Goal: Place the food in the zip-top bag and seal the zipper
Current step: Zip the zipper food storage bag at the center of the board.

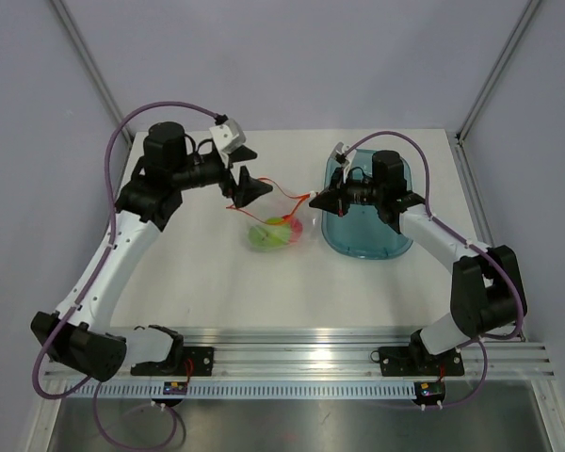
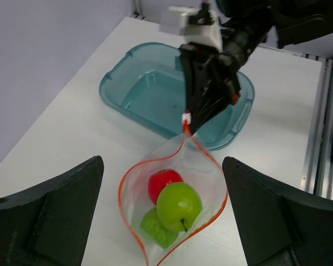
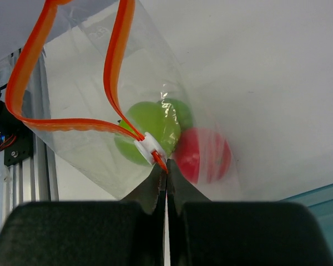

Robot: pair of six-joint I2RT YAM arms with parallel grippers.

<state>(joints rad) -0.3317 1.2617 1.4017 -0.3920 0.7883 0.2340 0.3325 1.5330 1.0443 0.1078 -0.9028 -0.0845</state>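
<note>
A small clear, crinkly plastic bag (image 2: 208, 177) sits on the white bench (image 2: 72, 127) between the two arms, near a translucent teal oval tray (image 2: 116, 91). Its thin orange-red zipper strip (image 2: 121, 194) gapes open in a leaf shape. Inside lie a lime-green toy apple, a lumpy green toy food and a smaller red toy fruit (image 2: 164, 183).

The right gripper (image 3: 166, 177) is pinched tight on the strip's far end, just beside a white slider (image 3: 147, 147). The left gripper (image 2: 162, 163) stands wide; contact with the bag cannot be told.
</note>
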